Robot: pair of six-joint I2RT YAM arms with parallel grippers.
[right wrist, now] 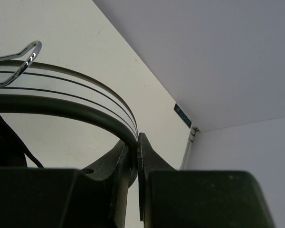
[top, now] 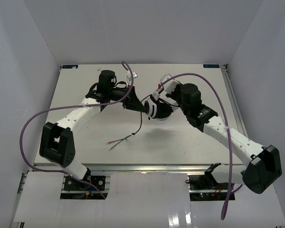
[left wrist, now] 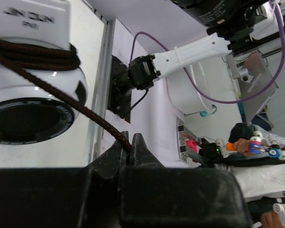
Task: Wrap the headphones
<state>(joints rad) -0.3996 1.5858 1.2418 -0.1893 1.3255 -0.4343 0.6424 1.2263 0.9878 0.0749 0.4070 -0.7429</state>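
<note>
Holding the headphones (top: 157, 110) over the middle of the bench (top: 85, 90), I have both arms meeting there. The cup hangs well above the surface. The right jaws are shut tight on the thin headband (right wrist: 76, 90), and the left jaws are pinched on the cord (left wrist: 61, 95) just beside the white cup (left wrist: 33, 57).

Several turns of cord already lie in the groove around that cup. The loose tail (top: 128, 137) runs off toward 7 o'clock and ends on the bench.

I judge the set light, mostly hollow plastic. The headband looks springy and smooth, so it may twist or slide in a pinch, and I would grip it near the cup where it flexes least. The cord is braided fabric, limp but grippy. It should hold a pinch well, and it will go slack the moment tension drops. The black ear pad (left wrist: 26, 121) looks soft, so I would not squeeze there.

As for writing, the cup carries "JIN DUN" in grey capitals, with a smaller line beneath that I cannot read. A small dark tag (right wrist: 183, 115) at the far edge of the bench is too small to make out.
</note>
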